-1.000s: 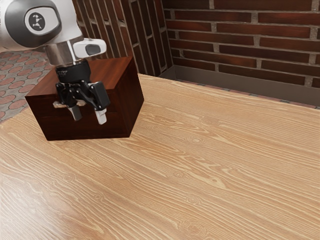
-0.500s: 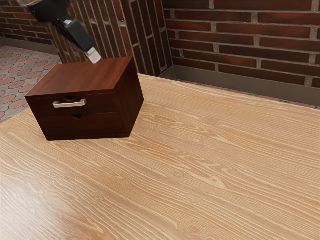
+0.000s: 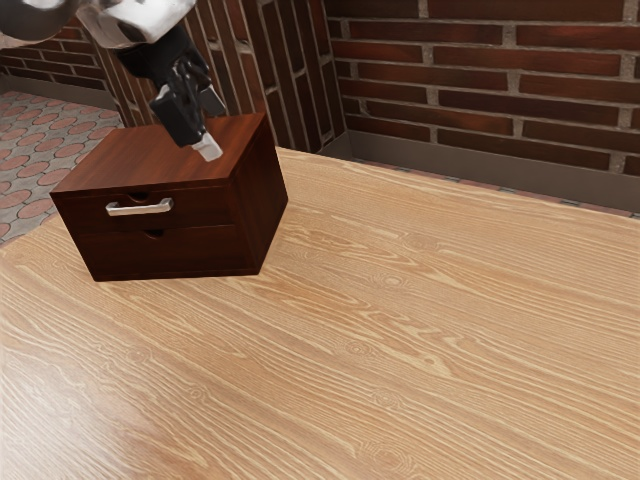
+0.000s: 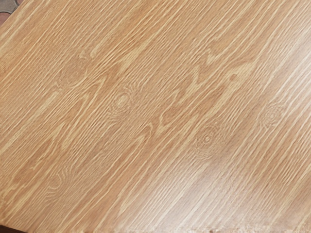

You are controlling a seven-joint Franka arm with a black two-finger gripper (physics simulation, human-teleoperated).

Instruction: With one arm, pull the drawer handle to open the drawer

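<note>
Reaching is the step in hand: the gripper (image 3: 200, 140) hovers over the cabinet (image 3: 215, 215) at the exterior view's far left (spread or closed, I cannot tell) and must next come down to the drawer handle (image 3: 140, 207) on its near front.

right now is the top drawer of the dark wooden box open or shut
Shut: the top drawer front, with its silver bar handle, lies flush with the lower drawer front of the dark wooden box.
</note>
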